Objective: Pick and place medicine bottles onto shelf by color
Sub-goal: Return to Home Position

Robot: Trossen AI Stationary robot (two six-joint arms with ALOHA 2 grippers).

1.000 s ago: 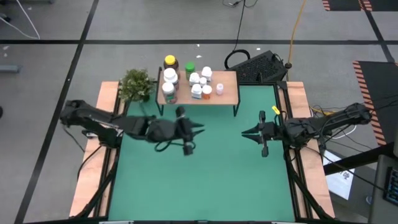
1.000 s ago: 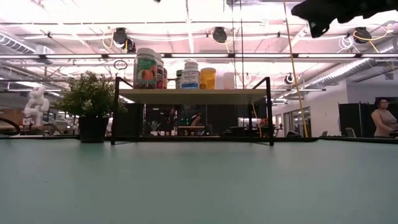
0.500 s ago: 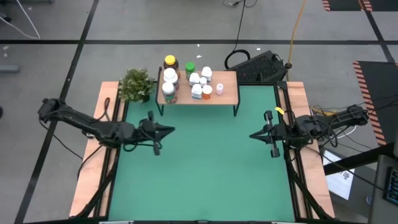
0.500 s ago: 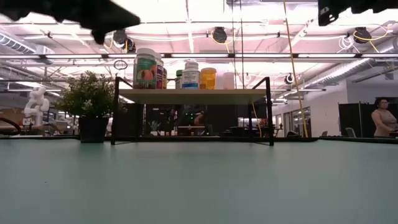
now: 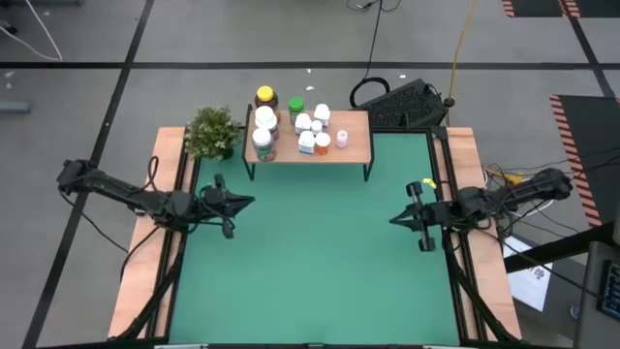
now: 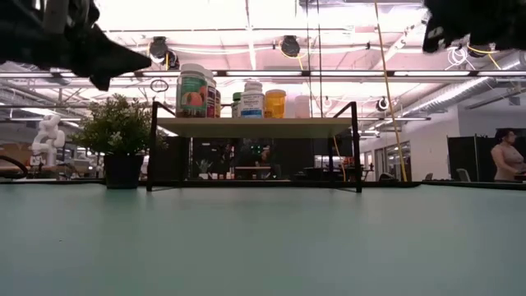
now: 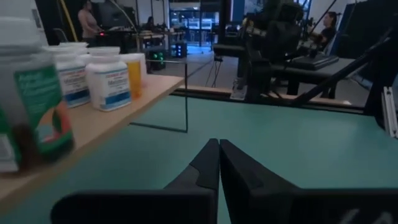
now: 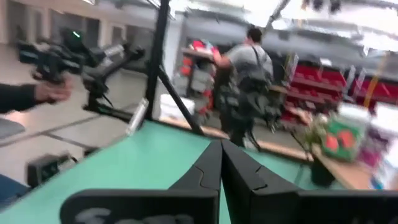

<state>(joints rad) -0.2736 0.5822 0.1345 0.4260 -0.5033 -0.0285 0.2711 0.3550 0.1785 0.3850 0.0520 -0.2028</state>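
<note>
Hovering closed and empty, left gripper (image 5: 250, 201) at seven o'clock of the shelf (image 5: 356, 143), right gripper (image 5: 394, 219) at five — a stray swing shelfward could topple the medicine bottles (image 5: 263, 118).

Evenly and brightly lit from overhead in the high view, with only soft shadows on the table (image 5: 320, 281). Heavy glare from ceiling lights (image 6: 205, 12) in the low view, bleached white along the top. Backlit there, the shelf (image 6: 255, 127) legs near black. Dimmer in the left wrist view.
</note>
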